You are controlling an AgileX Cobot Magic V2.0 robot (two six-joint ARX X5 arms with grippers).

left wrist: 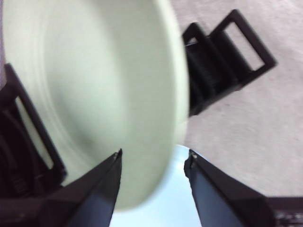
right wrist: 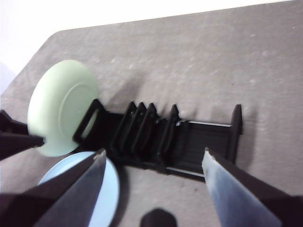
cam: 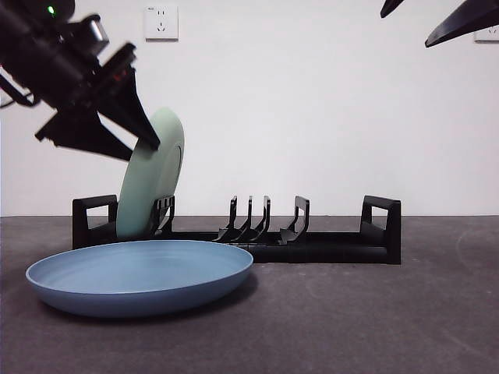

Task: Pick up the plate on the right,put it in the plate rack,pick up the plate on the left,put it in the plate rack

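A pale green plate (cam: 152, 187) stands on edge at the left end of the black plate rack (cam: 312, 253), leaning on the prongs there. My left gripper (cam: 146, 152) is at the plate's upper rim. In the left wrist view its jaws (left wrist: 154, 158) stand open on either side of the green plate's (left wrist: 94, 85) rim. A blue plate (cam: 140, 273) lies flat on the table in front of the rack's left half. My right gripper (right wrist: 154, 151) hangs open high above the rack (right wrist: 189, 142), holding nothing.
The rack's middle prongs (cam: 249, 218) and right-end loop handle (cam: 382, 222) hold nothing. A white wall with a socket (cam: 161, 22) stands behind the dark grey table (cam: 374, 319).
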